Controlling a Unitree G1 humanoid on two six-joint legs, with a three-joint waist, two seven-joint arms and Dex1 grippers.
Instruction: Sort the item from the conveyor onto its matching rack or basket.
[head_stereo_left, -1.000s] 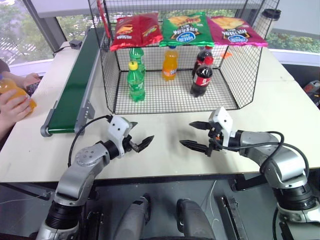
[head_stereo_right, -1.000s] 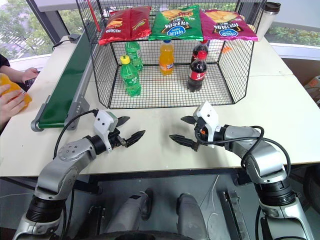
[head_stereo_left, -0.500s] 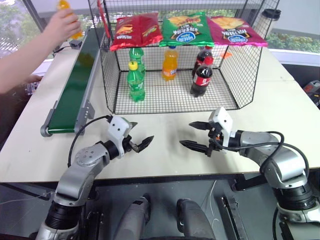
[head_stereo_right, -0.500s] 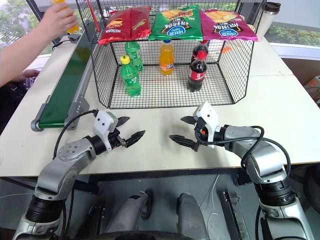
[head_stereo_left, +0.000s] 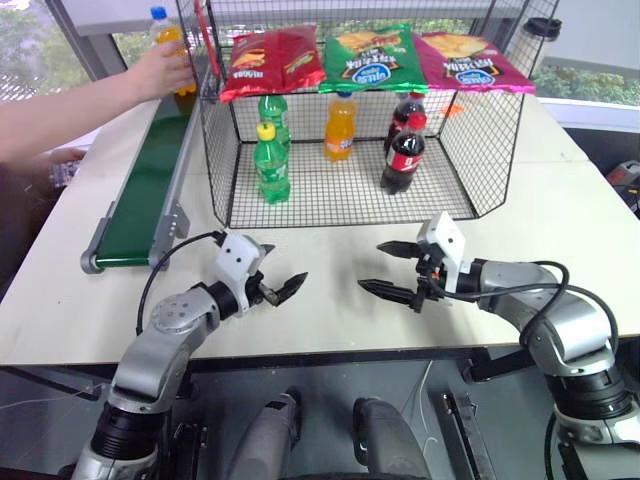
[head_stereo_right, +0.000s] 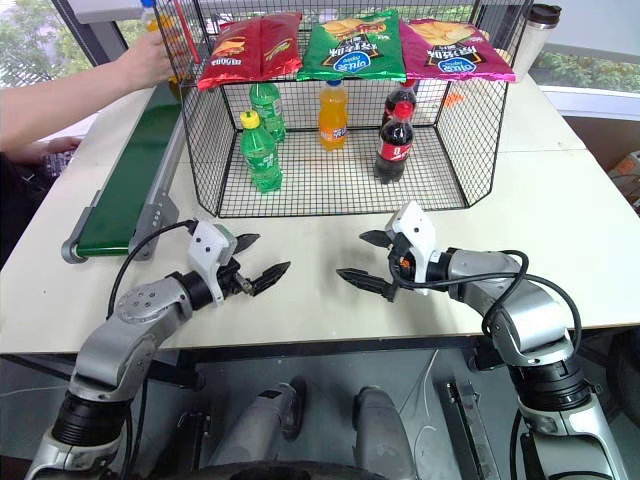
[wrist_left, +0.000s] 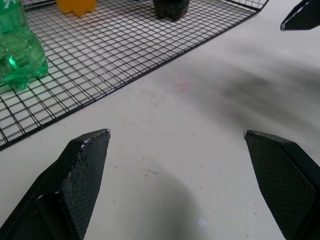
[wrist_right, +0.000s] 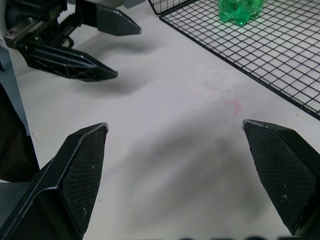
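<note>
1. Since a moment ago, the person's hand (head_stereo_left: 165, 68) has carried the orange soda bottle (head_stereo_left: 172, 45) from high above the table down to the far end of the conveyor (head_stereo_left: 150, 175), beside the wire cage (head_stereo_left: 360, 130).
2. The bottle stands upright in that hand, blue cap up, close to the cage's left wall.
3. Inside the cage stand two green bottles (head_stereo_left: 271, 162), another orange one (head_stereo_left: 340, 127) and two cola bottles (head_stereo_left: 404, 155); three chip bags (head_stereo_left: 372, 57) lie on its top.
4. Both grippers hover over the bare table in front of the cage: the left gripper (head_stereo_left: 280, 281) and right gripper (head_stereo_left: 393, 268) have jaws spread wide, holding nothing.
</note>
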